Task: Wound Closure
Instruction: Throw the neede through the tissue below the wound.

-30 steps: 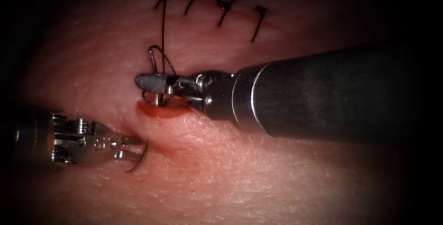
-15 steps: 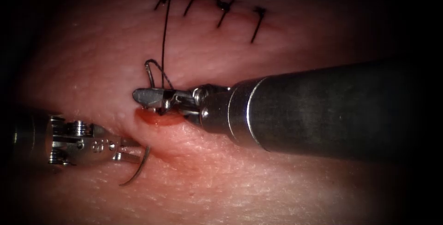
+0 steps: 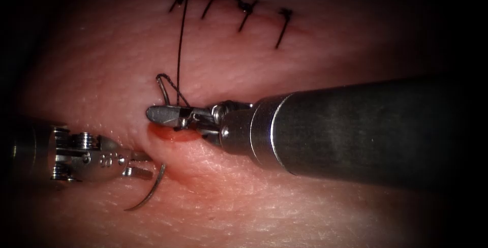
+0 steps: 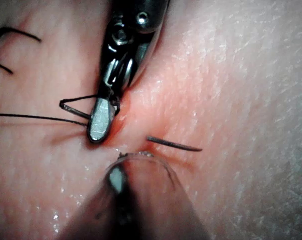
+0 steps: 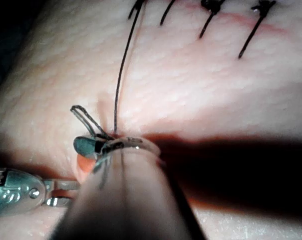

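Holding needle [image 3: 147, 192] near one end, R gripper; arc curves down-left.

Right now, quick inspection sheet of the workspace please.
Surface: tissue, cut with red fluid under the right tool.
Job's things: needle, through the tissue; thread running up, kinked loop near the cut.
Clutter: four finished stitches.
Grippers: left end effector open and empty; right end effector shut on the needle near one end.
Cables: nothing seen.
Surroundings: dark.
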Available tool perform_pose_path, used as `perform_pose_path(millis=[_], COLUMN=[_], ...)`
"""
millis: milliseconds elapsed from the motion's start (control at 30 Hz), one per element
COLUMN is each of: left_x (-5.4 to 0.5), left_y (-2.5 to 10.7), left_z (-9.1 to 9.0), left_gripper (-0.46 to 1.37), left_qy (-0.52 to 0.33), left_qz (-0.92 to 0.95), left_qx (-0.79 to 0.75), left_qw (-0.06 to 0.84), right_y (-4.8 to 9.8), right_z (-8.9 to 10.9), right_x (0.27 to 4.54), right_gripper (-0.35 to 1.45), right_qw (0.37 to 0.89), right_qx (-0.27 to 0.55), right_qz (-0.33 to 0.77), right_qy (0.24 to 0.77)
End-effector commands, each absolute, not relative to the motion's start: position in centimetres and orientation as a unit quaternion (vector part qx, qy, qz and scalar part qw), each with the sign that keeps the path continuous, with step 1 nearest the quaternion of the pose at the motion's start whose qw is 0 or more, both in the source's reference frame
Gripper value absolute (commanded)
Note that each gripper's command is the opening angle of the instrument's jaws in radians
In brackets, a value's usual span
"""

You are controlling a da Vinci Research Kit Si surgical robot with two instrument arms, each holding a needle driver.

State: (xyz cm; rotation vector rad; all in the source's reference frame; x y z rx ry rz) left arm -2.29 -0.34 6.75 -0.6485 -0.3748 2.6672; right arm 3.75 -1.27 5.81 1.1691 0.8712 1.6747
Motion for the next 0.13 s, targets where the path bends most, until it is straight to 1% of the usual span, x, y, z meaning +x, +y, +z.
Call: perform_pose_path(millis=[33,133], left_x=[-2.3,-2.32], left_y=[-0.34,-0.34], left_z=[6.76,6.76], left_gripper=[0.13,0.14], left_qy=[-0.131,-0.129], left_qz=[0.947,0.947], left_qx=[-0.229,-0.23], left_qw=[0.184,0.183], right_y=[-1.27,-1.26], right_z=[5.8,5.8], right_x=[3.74,3.73], right_gripper=[-0.35,-0.35], right_qw=[0.445,0.444], right_qx=[0.468,0.467], right_qz=[0.678,0.68], right_qy=[0.35,0.351])
